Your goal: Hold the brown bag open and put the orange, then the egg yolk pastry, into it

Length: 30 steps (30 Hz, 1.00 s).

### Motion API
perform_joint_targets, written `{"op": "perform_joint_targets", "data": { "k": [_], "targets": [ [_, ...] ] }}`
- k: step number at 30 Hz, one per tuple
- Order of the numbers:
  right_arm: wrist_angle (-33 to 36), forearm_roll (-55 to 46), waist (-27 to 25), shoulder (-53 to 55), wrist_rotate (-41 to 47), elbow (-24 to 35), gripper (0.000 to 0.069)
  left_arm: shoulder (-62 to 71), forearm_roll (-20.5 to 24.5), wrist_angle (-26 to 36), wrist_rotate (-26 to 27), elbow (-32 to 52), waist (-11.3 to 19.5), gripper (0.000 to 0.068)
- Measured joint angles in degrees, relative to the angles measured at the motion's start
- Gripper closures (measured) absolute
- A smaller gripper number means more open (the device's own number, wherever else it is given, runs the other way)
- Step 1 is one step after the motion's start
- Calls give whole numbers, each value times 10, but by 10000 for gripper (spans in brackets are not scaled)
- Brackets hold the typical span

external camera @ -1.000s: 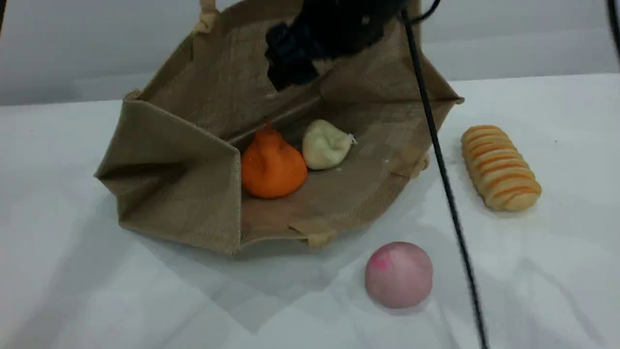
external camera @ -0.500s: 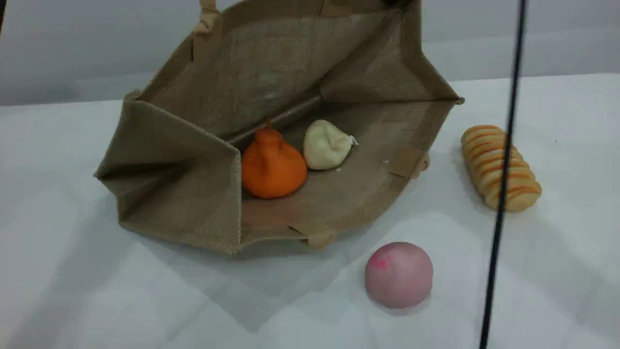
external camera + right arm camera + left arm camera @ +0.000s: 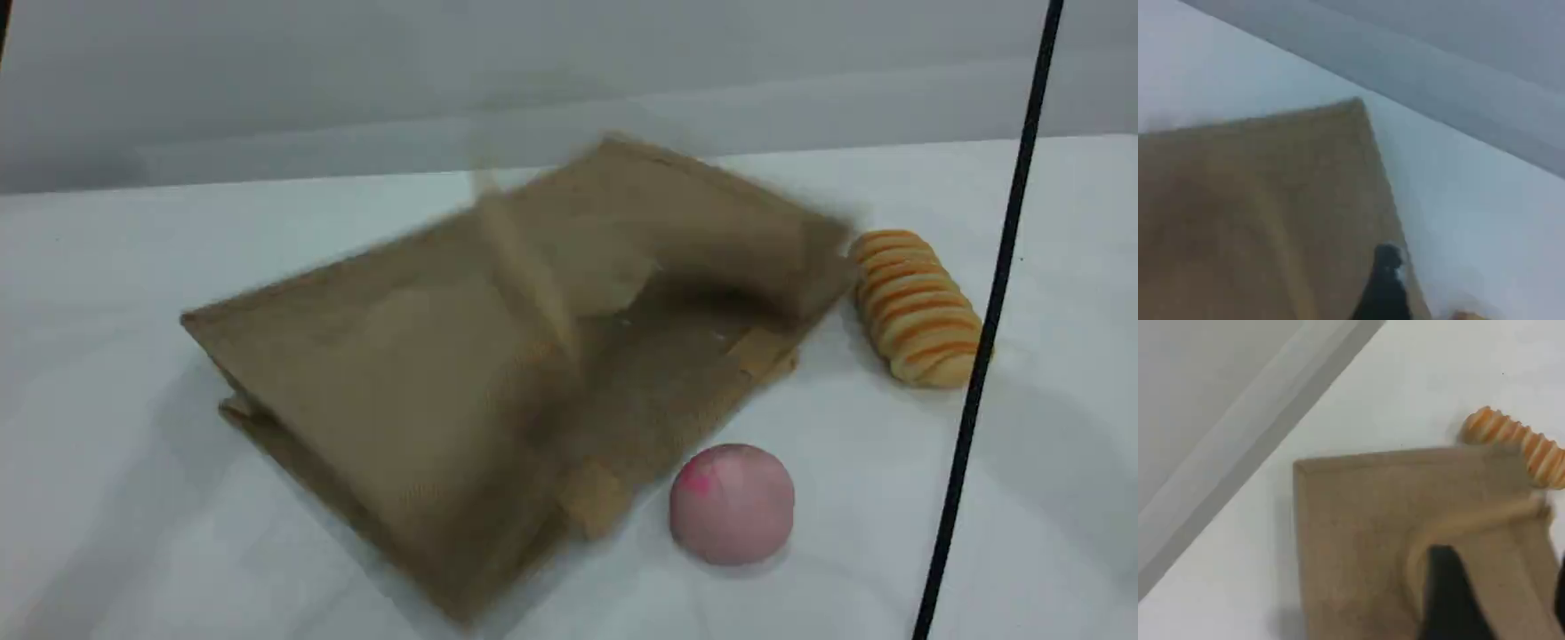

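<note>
The brown bag [image 3: 427,373] lies slumped on the white table, motion-blurred, with its upper side folded down over the inside. The orange and the egg yolk pastry are hidden under it. Neither gripper shows in the scene view. In the left wrist view my left gripper [image 3: 1501,607] hangs above the bag [image 3: 1358,533], open, one dark fingertip [image 3: 1445,600] over a pale rope handle [image 3: 1471,520], nothing held. In the right wrist view a single dark fingertip [image 3: 1386,280] of my right gripper hovers over the bag's corner [image 3: 1258,213], holding nothing.
A striped bread roll [image 3: 916,307] lies just right of the bag, also seen in the left wrist view as the bread roll [image 3: 1518,443]. A smooth pink ball [image 3: 731,502] sits at the bag's front edge. A black cable [image 3: 987,356] hangs down the right side.
The bag's raised side has dropped from my left gripper and fallen over the orange and pastry, which showed inside before. The right arm left the scene view and its cable swung right.
</note>
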Motion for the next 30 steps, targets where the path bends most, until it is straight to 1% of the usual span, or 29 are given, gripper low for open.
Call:
{"op": "perform_joint_targets", "data": {
  "k": [2,3,4,6,8,11,14,17,20,24,27,30],
  "targets": [
    [0,0,0,0,0,0,140,0,1,0,-5,0,0,230],
    [0,0,0,0,0,0,140,0,2,0,-12,0,0,204],
    [1,0,0,-2,0,0,140,0,3,1,-21,0,0,181],
    [9,-1,0,-11,0,0,140,-2,5,2,-38,0,0,160],
    [21,-2,0,-23,0,0,140,-9,16,3,-54,0,0,155],
    [32,-2,0,-51,0,0,140,-34,52,3,-80,0,0,150],
    [36,-9,0,-90,0,0,140,-68,102,4,-123,0,0,150],
    [49,-18,0,-136,0,0,140,-112,163,4,-170,-1,0,150],
    [68,-19,0,-190,0,0,140,-155,209,5,-217,-1,0,150],
    [98,-19,0,-264,1,0,140,-211,232,5,-256,-1,0,150],
    [137,-22,0,-321,1,0,140,-252,234,5,-260,5,0,150],
    [173,-7,1,-377,3,0,140,-299,234,5,-260,38,0,150]
  ]
}}
